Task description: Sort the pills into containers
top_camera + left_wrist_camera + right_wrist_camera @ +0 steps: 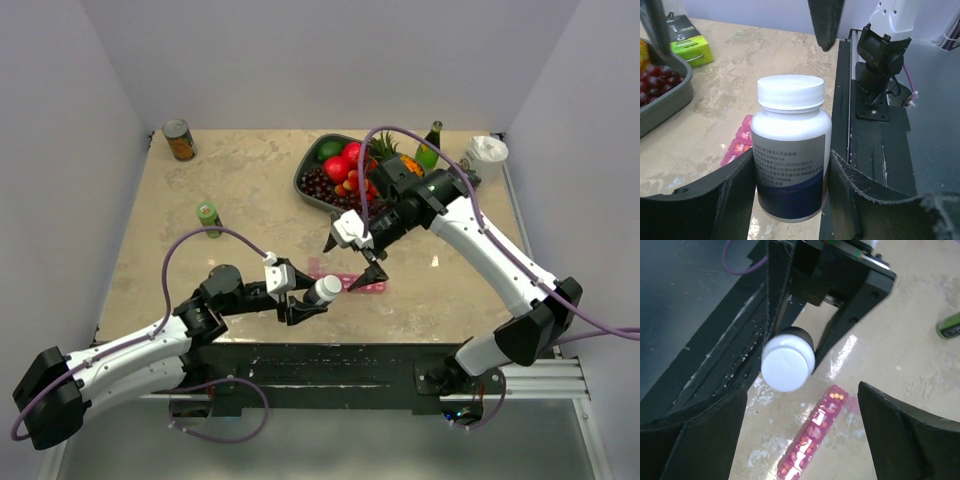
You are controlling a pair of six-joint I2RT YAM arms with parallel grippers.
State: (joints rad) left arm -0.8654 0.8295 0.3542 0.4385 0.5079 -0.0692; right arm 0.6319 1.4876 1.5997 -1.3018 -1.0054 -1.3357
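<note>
My left gripper [305,300] is shut on a white pill bottle [325,290] with a white cap and a dark blue band, held above the table's near edge. In the left wrist view the bottle [790,150] sits upright between the fingers [737,190]. The pink containers strip [352,283] lies flat just right of the bottle, and orange and red pills show through its compartments [812,437]. My right gripper [368,270] hangs open and empty over the strip. From its wrist I see the bottle's cap [788,365] to the left of the strip.
A grey fruit tray [312,188] with grapes and red fruit stands at the back, with a green bottle [430,145] and a white object [487,152] beside it. A can [179,140] and a small green can [208,218] stand on the left. The black base rail [330,365] runs along the near edge.
</note>
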